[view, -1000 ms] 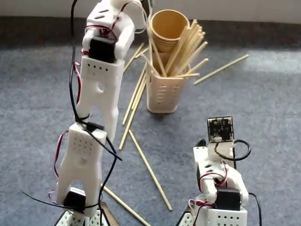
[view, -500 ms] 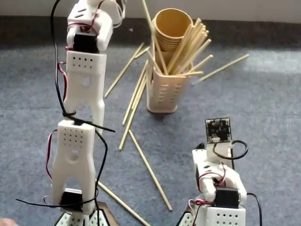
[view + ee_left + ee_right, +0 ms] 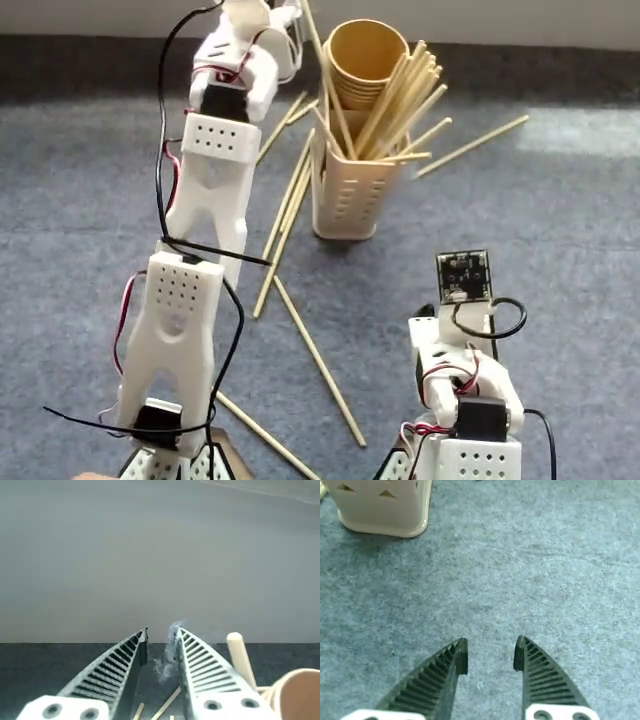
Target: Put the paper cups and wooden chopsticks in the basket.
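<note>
Nearest, the right gripper [image 3: 490, 652] hung over the grey worktop [image 3: 560, 260] with its jaws moderately apart and empty, while loose chopsticks [image 3: 318, 360] lay beyond and left of it, more of them just left of the basket [image 3: 345, 195]; light, stiff and thin, they would likely roll or pivot unless pinched near the middle. Farther off stood that basket, already holding the stacked paper cups [image 3: 365, 55] and bundled chopsticks [image 3: 400, 100] whose splayed ends could snag an approach. Farthest, the left gripper [image 3: 161, 639] hovered just left of the cups, jaws narrowly apart around nothing.
</note>
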